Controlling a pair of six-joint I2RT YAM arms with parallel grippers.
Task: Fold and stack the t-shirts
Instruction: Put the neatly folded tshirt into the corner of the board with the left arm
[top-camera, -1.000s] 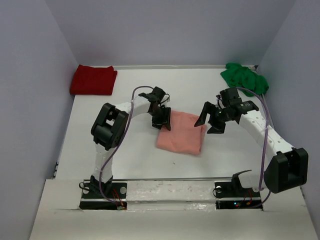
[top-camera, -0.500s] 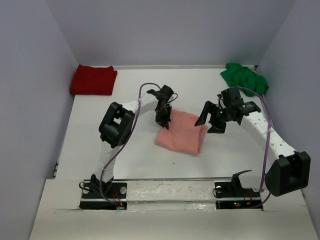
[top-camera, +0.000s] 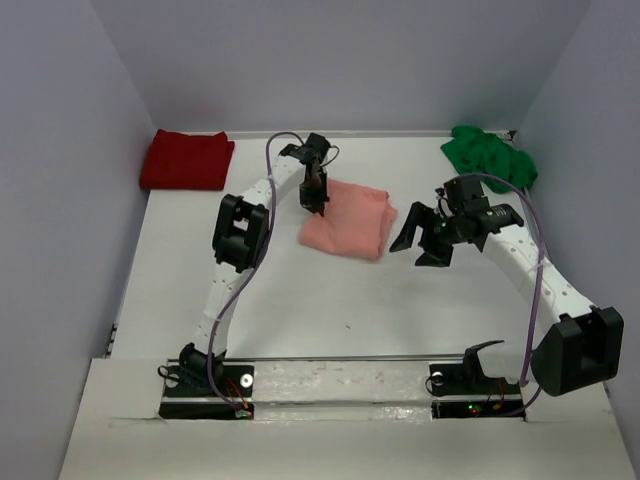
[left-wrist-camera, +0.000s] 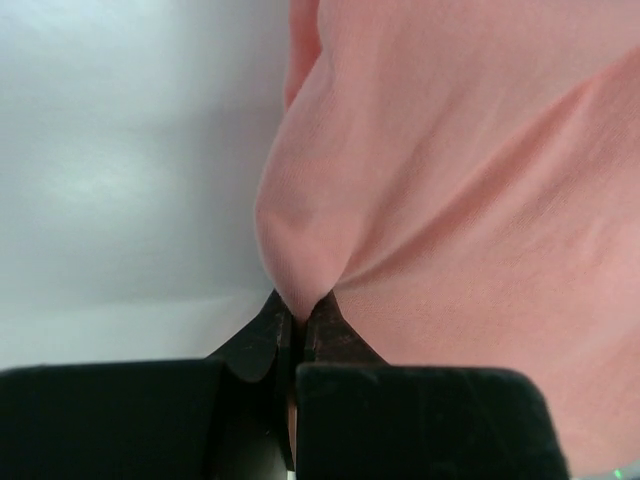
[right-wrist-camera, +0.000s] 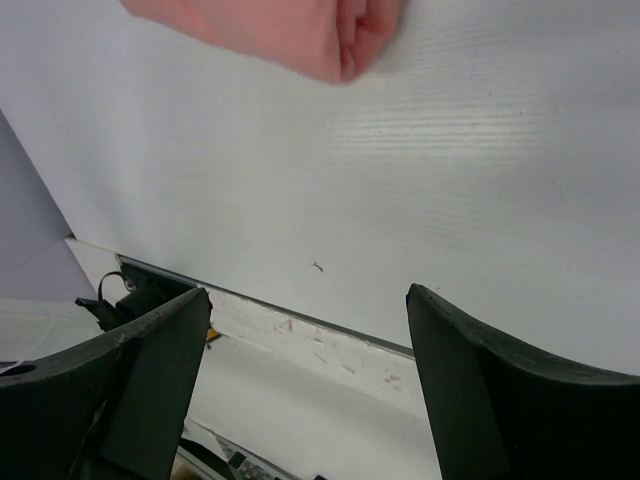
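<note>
Salmon-pink shirt (top-camera: 345, 217) lies folded between both arms. Left gripper (top-camera: 317, 205) is clenched on a pinch of its left edge; right gripper (top-camera: 418, 248) hangs spread wide just beside its right edge.

Soft, even light from above; the white table (top-camera: 300, 300) shows only faint shadows. The left wrist view is blurred close up, shirt (left-wrist-camera: 450, 200) and dark fingers (left-wrist-camera: 252, 348) soft-edged. The right wrist view is sharper.
</note>
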